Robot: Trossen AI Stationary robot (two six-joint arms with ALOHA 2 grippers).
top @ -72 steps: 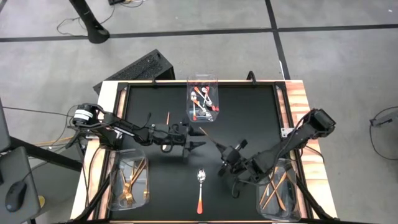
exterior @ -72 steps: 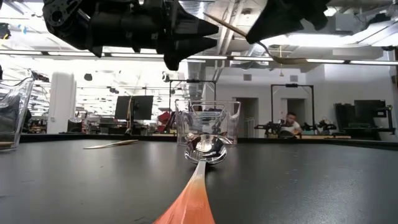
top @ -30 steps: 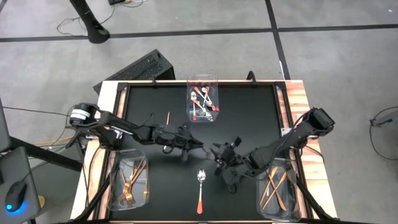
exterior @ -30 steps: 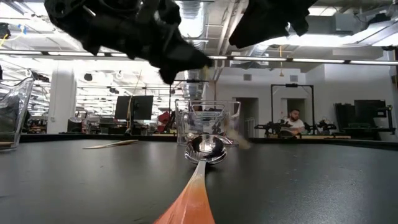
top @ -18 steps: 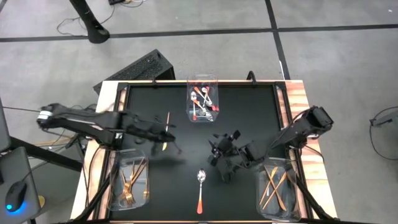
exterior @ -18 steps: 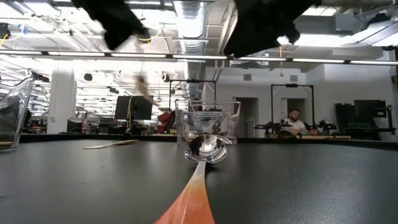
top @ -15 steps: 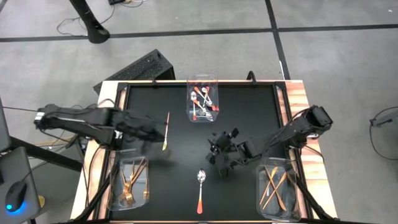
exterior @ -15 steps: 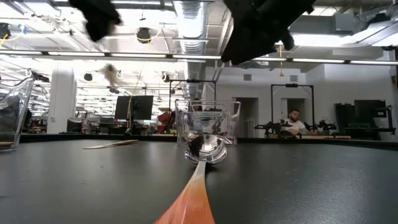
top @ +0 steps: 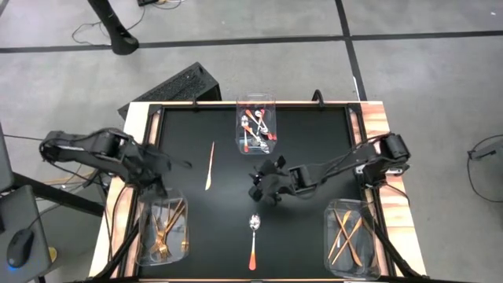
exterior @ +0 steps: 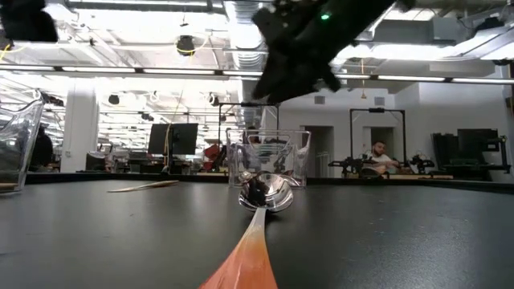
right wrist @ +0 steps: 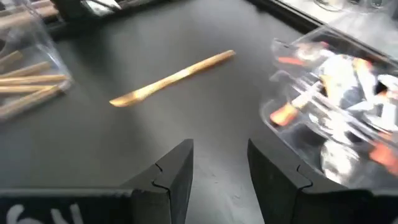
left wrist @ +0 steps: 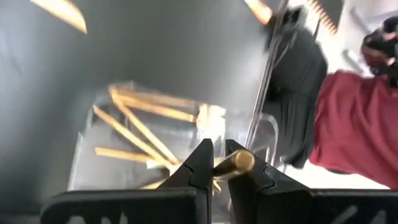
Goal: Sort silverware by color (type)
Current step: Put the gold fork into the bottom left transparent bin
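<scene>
My left gripper [top: 162,189] hangs over the far end of the clear left bin [top: 141,236] of gold forks and is shut on a gold piece of silverware [left wrist: 238,162]. My right gripper [top: 261,185] stands open above the middle of the black table; nothing is between its fingers [right wrist: 177,171]. A gold utensil [top: 210,165] lies flat on the table between the two arms. A spoon [top: 253,240] with a silver bowl [exterior: 263,191] and an orange handle lies near the front edge. My left gripper pinches the gold piece between its two fingers; only its rounded end [left wrist: 242,162] shows beside the fingertips, and the fingers hide the rest. The fingers slant down from the table's left side. The piece is lifted clear above the left bin.
A clear bin [top: 257,126] of orange-handled spoons stands at the far middle. Another bin [top: 351,240] at the near right holds copper sticks. A person in red [left wrist: 364,124] stands beyond the table's front edge. A raised wooden rim [top: 369,141] runs along the table's sides.
My left gripper has left the table's middle, where it met my right gripper. It has gone toward the left edge and up with the gold piece, rolling as it went, and now stands over the left bin. My right gripper has moved toward the far-left, past the spoon's bowl.
</scene>
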